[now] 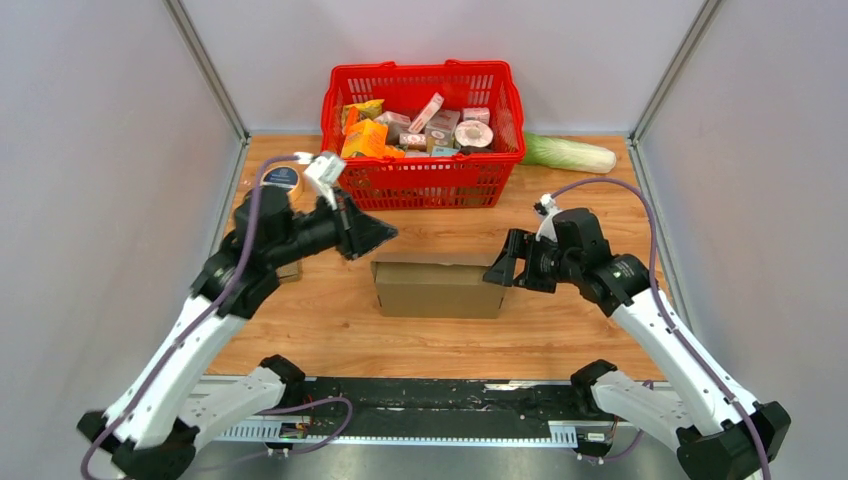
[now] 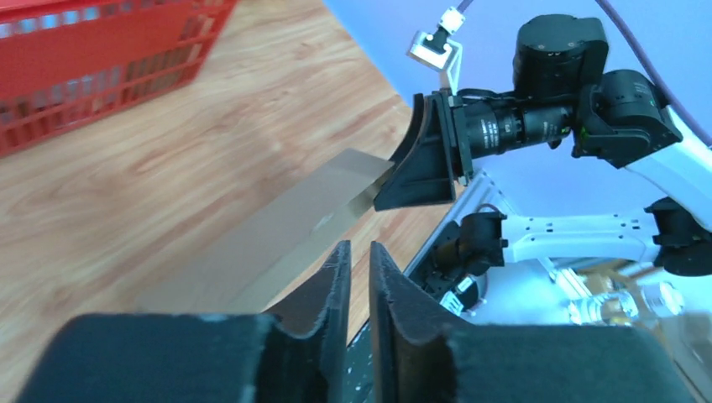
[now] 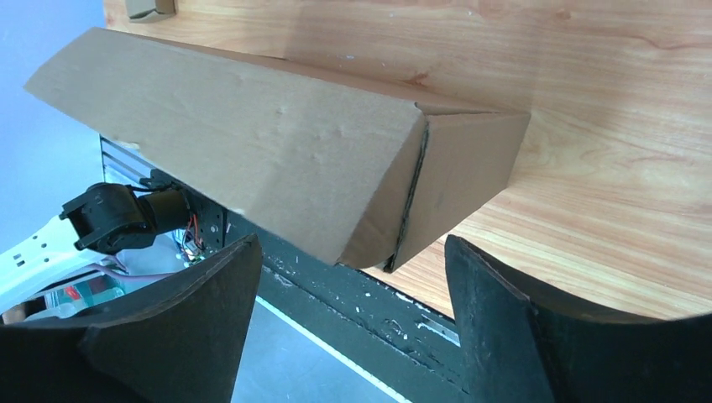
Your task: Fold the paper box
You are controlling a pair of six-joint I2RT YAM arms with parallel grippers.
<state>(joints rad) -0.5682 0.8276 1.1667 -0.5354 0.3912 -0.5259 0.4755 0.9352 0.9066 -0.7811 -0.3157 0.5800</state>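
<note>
The paper box lies on the surface just in front of the red basket, its long side parallel to the basket's front wall. It looks already squared up, with its right end panel folded over along a dark seam. What seems left is seating that end properly.

The right gripper sits at that end, in front of the basket's right corner. Its jaws are spread wide and grip nothing, and the box end faces the gap between them. Whether a finger brushes the card I cannot tell. The left gripper hangs in front of the basket's left corner, above the box's other end and clear of it. Its jaws are drawn to a narrow slit with nothing in it.

The box is probably light and likely to slide on the wood, so the left arm should come down and brace its end before the right one presses. The press should run square along the box's length and low, where the panel's edge gapes a little. It should be gentle, since thin card dents.

The basket holds a jumble of small packaged goods. Among them are an orange packet, a round tin and several little cartons, with labels too small to read. The paper box's inside is hidden.
</note>
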